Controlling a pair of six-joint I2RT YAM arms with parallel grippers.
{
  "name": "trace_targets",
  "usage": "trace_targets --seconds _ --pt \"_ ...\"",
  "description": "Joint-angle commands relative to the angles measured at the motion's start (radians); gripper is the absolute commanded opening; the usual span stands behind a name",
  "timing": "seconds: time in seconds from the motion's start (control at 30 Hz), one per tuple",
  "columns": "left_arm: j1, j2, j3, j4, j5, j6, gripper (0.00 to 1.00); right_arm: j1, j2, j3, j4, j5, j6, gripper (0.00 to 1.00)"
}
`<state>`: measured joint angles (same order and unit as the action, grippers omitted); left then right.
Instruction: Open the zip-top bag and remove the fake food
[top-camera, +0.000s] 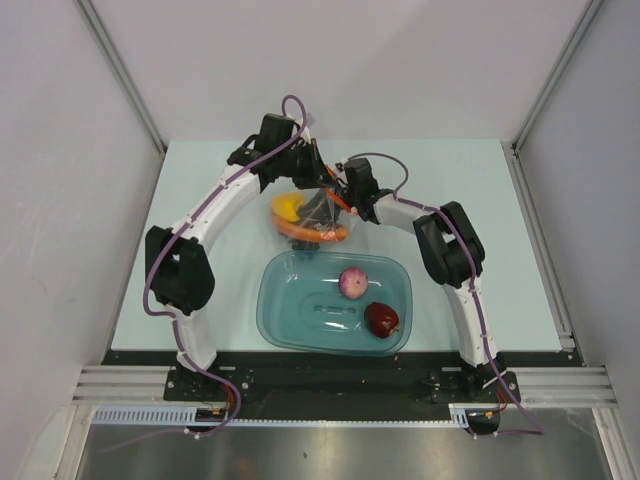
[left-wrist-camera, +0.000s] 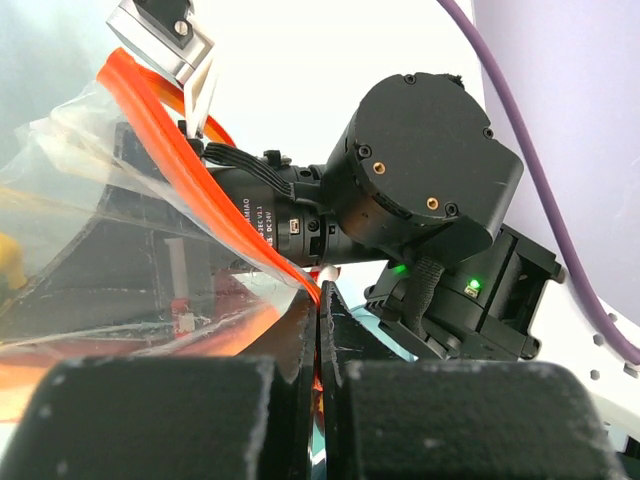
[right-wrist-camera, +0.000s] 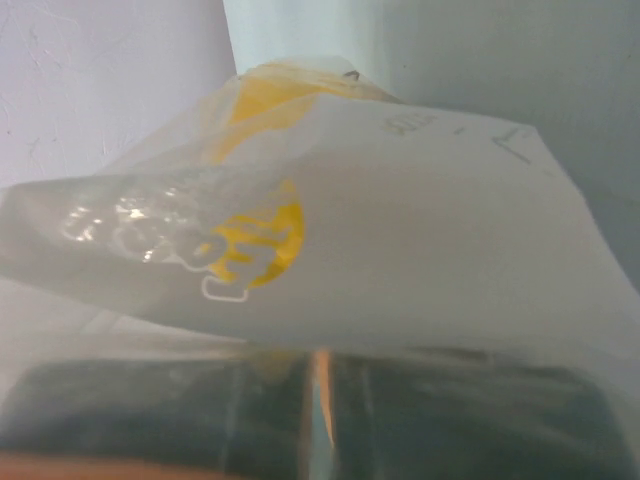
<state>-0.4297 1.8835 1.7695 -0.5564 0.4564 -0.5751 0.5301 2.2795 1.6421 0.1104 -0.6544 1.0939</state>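
Holding zip-top bag (top-camera: 305, 215) aloft beside tub (top-camera: 300, 322): left gripper (left-wrist-camera: 318, 330) clenched on zip strip (left-wrist-camera: 180, 170), right gripper (right-wrist-camera: 318, 400) shut inside bag (seen through plastic), mouth apparently spread for taking pepper (top-camera: 286, 207) out.

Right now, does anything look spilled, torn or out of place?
Nothing stands out. The zip-top bag hangs from the left jaws, shut on its orange zip strip, with the right jaws, the yellow pepper and orange sausage inside. The onion and apple lie in the teal tub; nothing appears spilled.
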Motion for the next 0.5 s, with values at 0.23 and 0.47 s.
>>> trace_targets --seconds 0.23,0.47 --pt "0.014 -0.052 0.005 0.023 -0.022 0.061 0.0 -0.058 -0.162 0.07 -0.262 0.007 -0.187 0.0" --pt "0.032 -0.052 0.007 0.023 -0.024 0.066 0.0 -0.079 -0.196 0.214 -0.556 0.062 -0.376 0.0"
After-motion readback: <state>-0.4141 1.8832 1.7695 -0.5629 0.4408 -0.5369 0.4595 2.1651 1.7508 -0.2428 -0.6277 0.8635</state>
